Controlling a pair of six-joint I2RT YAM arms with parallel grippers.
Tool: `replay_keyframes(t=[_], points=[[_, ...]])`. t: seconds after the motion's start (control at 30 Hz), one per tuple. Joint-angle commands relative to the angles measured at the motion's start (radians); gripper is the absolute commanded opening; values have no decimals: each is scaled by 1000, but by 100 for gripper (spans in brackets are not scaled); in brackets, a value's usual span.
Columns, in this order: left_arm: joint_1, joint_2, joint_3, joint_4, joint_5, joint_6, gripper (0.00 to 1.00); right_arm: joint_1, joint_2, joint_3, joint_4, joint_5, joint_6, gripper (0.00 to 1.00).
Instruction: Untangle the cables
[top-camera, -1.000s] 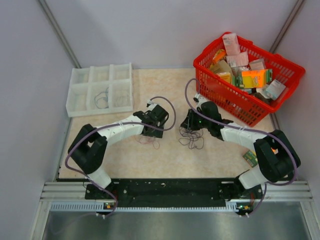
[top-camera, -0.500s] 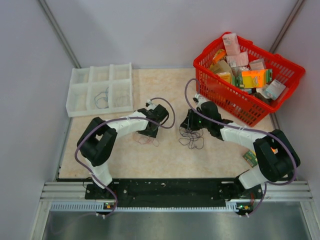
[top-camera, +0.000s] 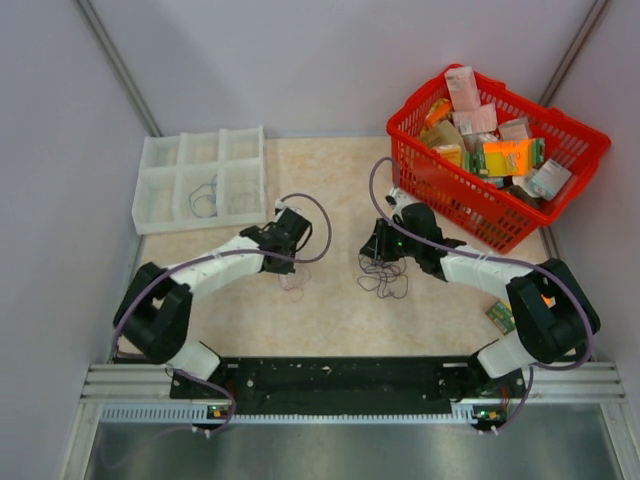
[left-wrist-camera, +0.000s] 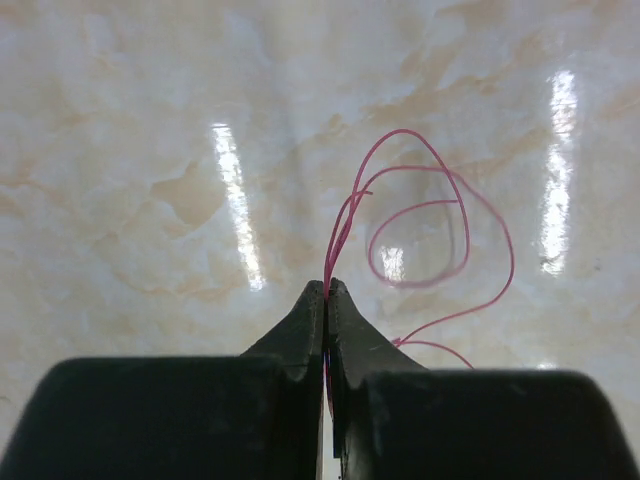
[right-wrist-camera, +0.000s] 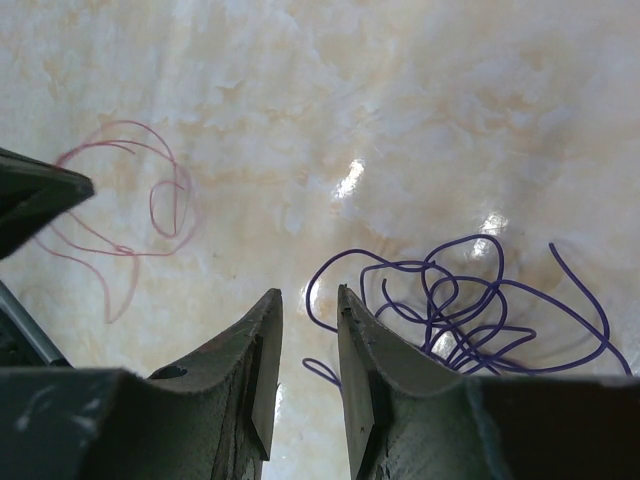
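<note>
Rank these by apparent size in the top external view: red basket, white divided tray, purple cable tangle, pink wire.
1. red basket
2. white divided tray
3. purple cable tangle
4. pink wire, faint but visibly smaller

Pink wire (left-wrist-camera: 402, 132), purple wire tangle (right-wrist-camera: 455, 300), marbled tabletop (left-wrist-camera: 150, 150)
The tabletop is cream with tan veining; the pink wire sits centre right in the left wrist view, the purple wire tangle lower right in the right wrist view; a red basket (top-camera: 455, 195) upper right overhead.
</note>
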Motion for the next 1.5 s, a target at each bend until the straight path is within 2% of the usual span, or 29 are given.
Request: replay_keyframes(t=[0.0, 0.2, 0.37, 0.47, 0.53, 0.67, 0.83, 0.93, 1.03, 1.17, 1.3, 1.47], points=[[70, -254, -40, 23, 1, -66, 0, -7, 2, -1, 47, -23, 5, 29], [312, -464, -40, -51, 21, -193, 0, -7, 4, -1, 47, -26, 6, 28], [588, -535, -16, 10, 172, -291, 0, -9, 4, -1, 46, -23, 5, 28], [751, -504, -7, 70, 274, -400, 0, -9, 5, -1, 47, -21, 3, 28], [852, -441, 0, 122, 407, -510, 0, -9, 10, 1, 47, -17, 2, 28], [985, -267, 9, 288, 522, -678, 0, -9, 13, 7, 41, -14, -4, 28], [1079, -67, 56, 568, 634, -799, 0, -14, 8, 5, 40, -9, -8, 27], [1115, 0, 49, 752, 606, -879, 0, -14, 10, 4, 43, -15, -5, 27], [1153, 51, 73, 858, 613, -904, 0, -14, 12, 5, 44, -23, -1, 28], [1201, 111, 122, 858, 631, -914, 0, -12, 8, 5, 49, -34, 3, 27], [1231, 191, 171, 765, 670, -959, 0, -12, 13, 5, 52, -41, 8, 27], [1231, 271, 170, 794, 710, -1037, 0, -14, 18, 5, 57, -46, 9, 27]])
